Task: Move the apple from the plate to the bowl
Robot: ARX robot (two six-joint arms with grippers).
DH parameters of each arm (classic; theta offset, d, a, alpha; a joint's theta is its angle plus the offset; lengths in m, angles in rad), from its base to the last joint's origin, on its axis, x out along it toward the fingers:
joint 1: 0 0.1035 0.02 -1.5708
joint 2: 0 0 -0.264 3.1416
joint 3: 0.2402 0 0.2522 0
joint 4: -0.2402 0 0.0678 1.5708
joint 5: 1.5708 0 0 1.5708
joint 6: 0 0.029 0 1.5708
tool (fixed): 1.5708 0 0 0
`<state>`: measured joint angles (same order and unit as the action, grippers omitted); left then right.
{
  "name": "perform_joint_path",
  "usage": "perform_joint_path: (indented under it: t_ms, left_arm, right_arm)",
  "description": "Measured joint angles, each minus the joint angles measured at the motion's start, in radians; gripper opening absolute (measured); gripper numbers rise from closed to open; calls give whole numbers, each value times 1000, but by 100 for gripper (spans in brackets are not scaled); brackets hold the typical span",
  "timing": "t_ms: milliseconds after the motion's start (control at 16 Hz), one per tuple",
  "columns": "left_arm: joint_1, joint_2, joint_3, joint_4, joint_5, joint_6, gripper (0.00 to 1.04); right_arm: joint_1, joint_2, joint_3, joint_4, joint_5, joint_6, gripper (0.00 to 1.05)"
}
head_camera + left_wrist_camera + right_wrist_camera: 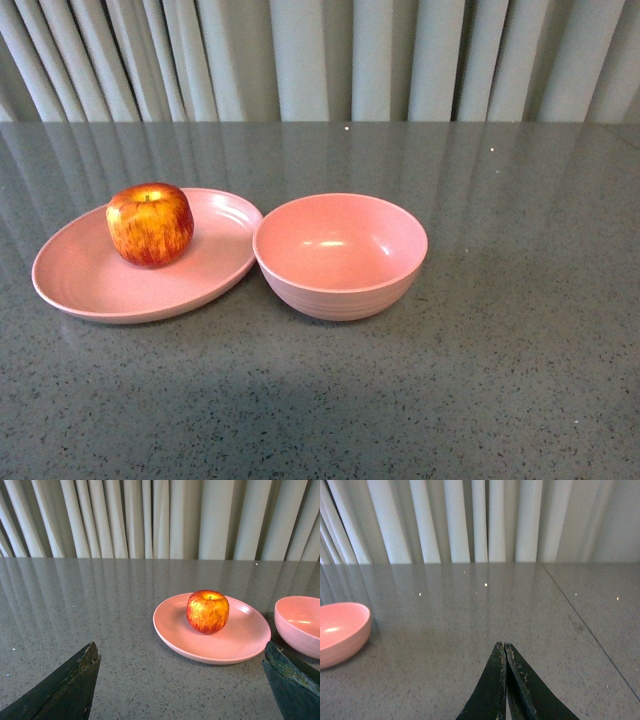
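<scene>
The red apple (pixel 150 224) with yellow streaks sits upright on the shallow pink plate (pixel 90 280), toward its back. The deep pink bowl (pixel 340 255) stands empty right beside the plate, touching its rim. Neither arm shows in the front view. In the left wrist view the apple (pixel 208 611) rests on the plate (pixel 235 645) and the bowl (pixel 299 625) is at the edge. My left gripper (pixel 182 655) is open and empty, its dark fingers (pixel 75 685) spread wide, short of the plate. My right gripper (pixel 504 647) is shut and empty, with the bowl (pixel 340 632) off to its side.
Everything stands on a grey speckled table (pixel 500 380). Pale pleated curtains (pixel 330 55) hang behind the far edge. A thin seam (pixel 580 615) runs across the tabletop in the right wrist view.
</scene>
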<state>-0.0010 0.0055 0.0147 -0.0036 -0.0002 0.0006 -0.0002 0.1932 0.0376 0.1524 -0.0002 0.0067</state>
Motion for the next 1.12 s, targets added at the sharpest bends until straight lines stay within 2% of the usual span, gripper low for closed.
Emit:
perform_joint_path:
  t_ms: [62, 125, 188, 688, 1125]
  left_arm:
    - [0, 0, 0, 0, 0, 0, 98]
    - [0, 0, 0, 0, 0, 0, 98]
    - [0, 0, 0, 0, 0, 0, 98]
    - [0, 0, 0, 0, 0, 0, 98]
    - [0, 0, 0, 0, 0, 0, 98]
  right_arm:
    - [0, -19, -24, 25, 0, 0, 2]
    - [0, -109, -25, -122, 0, 0, 2]
    - [0, -186, -25, -153, 0, 0, 2]
    - [0, -191, -25, -156, 0, -1, 3]
    - [0, -191, -25, -156, 0, -1, 85]
